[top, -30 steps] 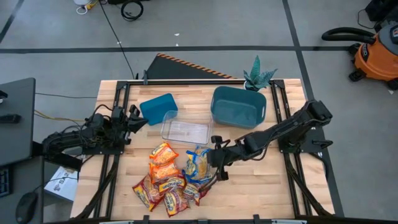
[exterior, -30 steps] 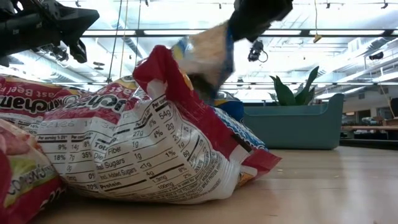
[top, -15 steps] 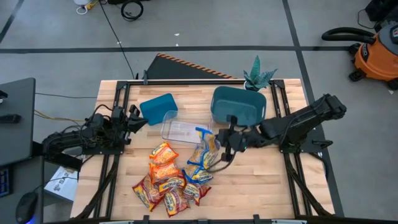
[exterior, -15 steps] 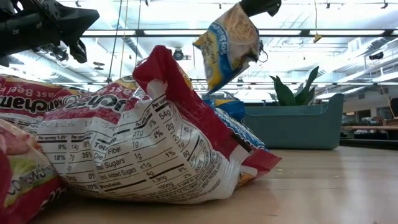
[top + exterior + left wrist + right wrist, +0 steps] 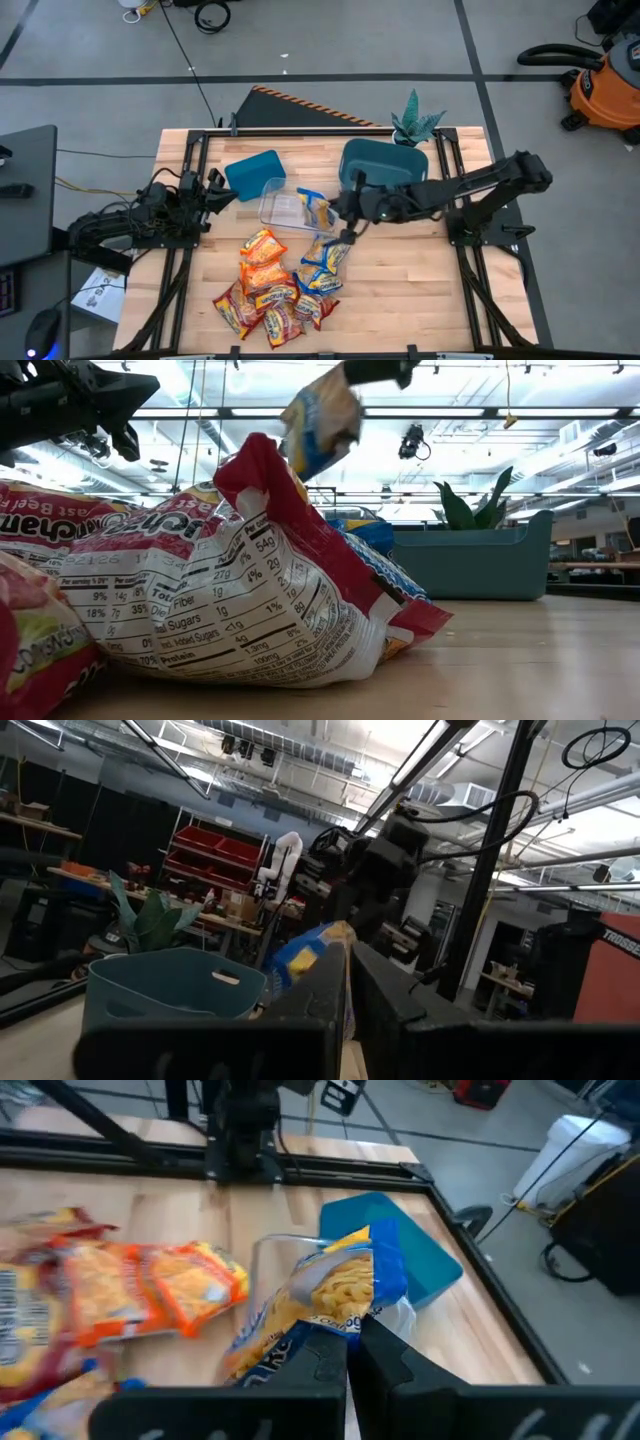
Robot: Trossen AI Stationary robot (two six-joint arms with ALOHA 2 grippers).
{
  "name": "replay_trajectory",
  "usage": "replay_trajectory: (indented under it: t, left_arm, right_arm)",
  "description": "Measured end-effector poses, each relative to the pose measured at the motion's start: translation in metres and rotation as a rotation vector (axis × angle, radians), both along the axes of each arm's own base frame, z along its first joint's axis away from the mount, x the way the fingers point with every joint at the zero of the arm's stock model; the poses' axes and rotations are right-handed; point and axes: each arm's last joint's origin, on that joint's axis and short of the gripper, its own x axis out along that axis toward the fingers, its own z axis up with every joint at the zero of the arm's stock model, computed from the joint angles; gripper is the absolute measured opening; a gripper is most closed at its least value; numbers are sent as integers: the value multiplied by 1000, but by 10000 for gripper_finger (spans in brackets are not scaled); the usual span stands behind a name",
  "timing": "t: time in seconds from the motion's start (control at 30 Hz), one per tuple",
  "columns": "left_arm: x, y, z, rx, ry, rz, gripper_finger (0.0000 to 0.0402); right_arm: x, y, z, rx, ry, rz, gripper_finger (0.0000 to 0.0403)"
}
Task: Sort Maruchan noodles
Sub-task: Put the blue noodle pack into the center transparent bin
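Note:
My right gripper (image 5: 343,207) reaches in from the table's right and is shut on a blue-and-yellow noodle packet (image 5: 315,209), which hangs above the clear tray (image 5: 283,207). In the low view that packet (image 5: 320,418) is high in the air. The other noodle packets (image 5: 268,288), orange, red-and-yellow and blue-and-yellow, lie in a heap on the table's near middle. My left gripper (image 5: 216,192) waits shut at the table's left side, beside the small teal bin (image 5: 255,172). My right gripper pinches the blue-and-yellow packet between its two fingers by one end (image 5: 345,1318). The fingers (image 5: 322,1358) come at it from the table's right, slanting a little downward. The packet is lifted clear of the table and hangs slanted beyond the fingers, above the clear tray.
A large teal bin (image 5: 383,170) stands at the far right, a small potted plant (image 5: 414,121) behind it. Bare wood lies to the right of the heap. Dark arm frames run along both table sides.
My right gripper has lifted the blue-and-yellow packet off the heap, carried it up and toward the far edge, then to the left until it hangs over the clear tray. The packet has swung below the fingers on the way. The heap has stayed where it was.

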Motion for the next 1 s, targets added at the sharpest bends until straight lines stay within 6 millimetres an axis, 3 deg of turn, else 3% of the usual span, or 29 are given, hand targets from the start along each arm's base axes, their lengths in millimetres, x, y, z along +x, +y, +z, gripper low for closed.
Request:
replay_trajectory:
  t: [0.27, 0.47, 0.67, 1.0]
  left_arm:
    - [0, 0, 0, 0, 0, 0, 25]
    - [0, 0, 0, 0, 0, 0, 25]
    - [0, 0, 0, 0, 0, 0, 25]
    - [0, 0, 0, 0, 0, 0, 25]
  right_arm:
    - [34, -33, -25, -15, -18, 4, 7]
    - [53, -53, -60, 71, 57, 13, 7]
    - [49, -58, -84, 131, 229, -15, 19]
    - [33, -62, -84, 174, 357, -31, 77]
